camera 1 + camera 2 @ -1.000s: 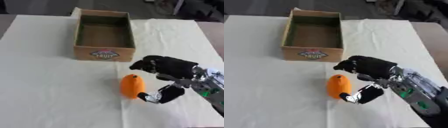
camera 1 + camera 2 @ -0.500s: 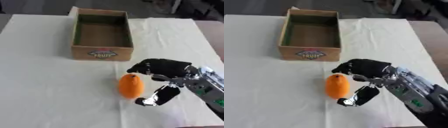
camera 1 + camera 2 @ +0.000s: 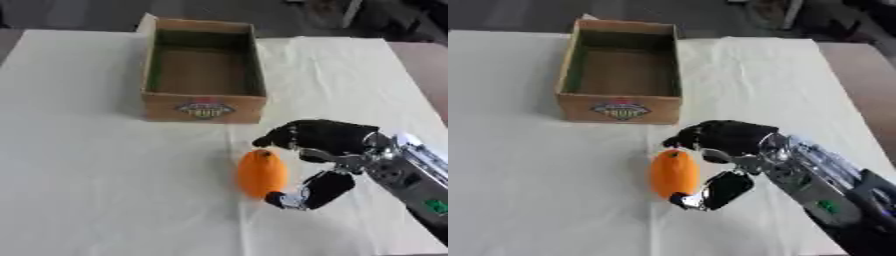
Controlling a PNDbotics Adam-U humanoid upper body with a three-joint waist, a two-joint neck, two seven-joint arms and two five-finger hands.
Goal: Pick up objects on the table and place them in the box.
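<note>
Your right hand (image 3: pixel 325 145) has closed in on the orange fruit (image 3: pixel 261 172), fingers and thumb still open around it; grip and lift next, toward the box (image 3: pixel 203 108) at eleven o'clock.

Right hand (image 3: pixel 325 145) — fingers and thumb open.
</note>
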